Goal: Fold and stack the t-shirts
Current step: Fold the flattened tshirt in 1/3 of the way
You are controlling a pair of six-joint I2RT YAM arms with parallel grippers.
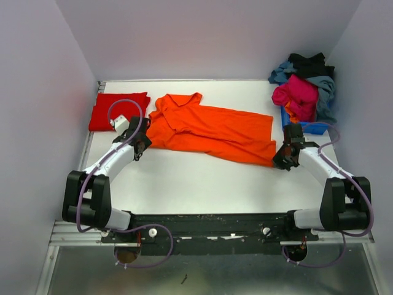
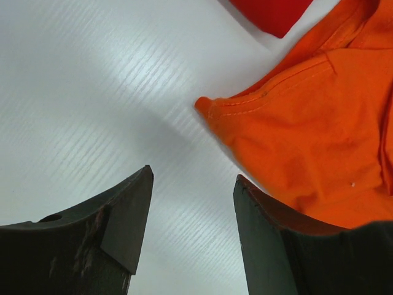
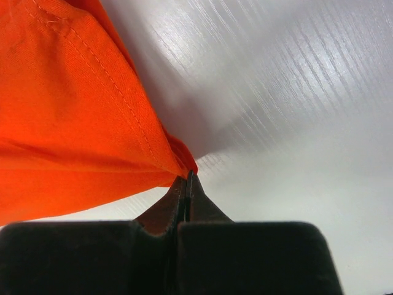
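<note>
An orange collared t-shirt point(image 1: 209, 129) lies spread across the middle of the white table. My left gripper point(image 1: 140, 142) stands at its left sleeve. In the left wrist view that gripper point(image 2: 193, 181) is open with only bare table between its fingers. The sleeve's hem point(image 2: 245, 104) lies just ahead and to the right, and the orange cloth point(image 2: 319, 147) reaches the right finger point(image 2: 264, 233). My right gripper point(image 1: 284, 158) is at the shirt's bottom right corner. It point(image 3: 189, 178) is shut on that corner of orange cloth point(image 3: 73, 110). A folded red t-shirt point(image 1: 118, 110) lies at the back left.
A heap of pink point(image 1: 298, 95), grey-blue point(image 1: 325, 92) and black point(image 1: 310, 61) t-shirts sits at the back right on something blue point(image 1: 310, 127). White walls close in the table at the left, back and right. The arms' bases stand at the near edge.
</note>
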